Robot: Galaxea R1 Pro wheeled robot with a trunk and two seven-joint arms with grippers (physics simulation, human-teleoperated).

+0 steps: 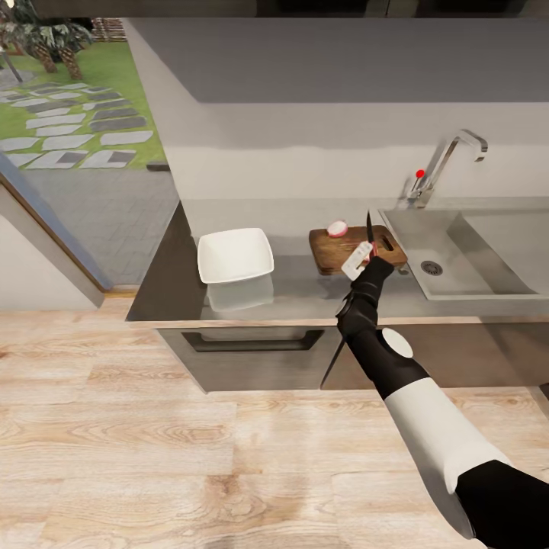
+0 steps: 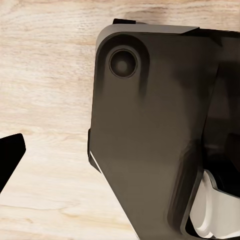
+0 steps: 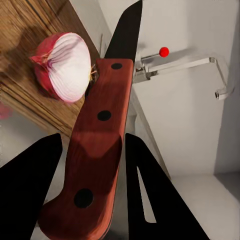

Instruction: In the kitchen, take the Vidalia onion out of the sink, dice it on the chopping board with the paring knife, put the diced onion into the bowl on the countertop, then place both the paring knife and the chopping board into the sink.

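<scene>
Counter [image 1: 305,293] carries sink [image 1: 488,252] at right, bowl [image 1: 235,255] at left, board [image 1: 347,248] between. Onion [image 1: 337,228] (cut face showing) sits on board's far edge. Right gripper [image 1: 364,259] clamps knife [image 1: 369,232] by handle, blade up, over board. Left gripper's state: cannot tell.

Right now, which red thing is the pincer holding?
The paring knife, by its red handle, blade raised. The reddish onion lies free on the chopping board; the faucet's red knob is untouched.
</scene>
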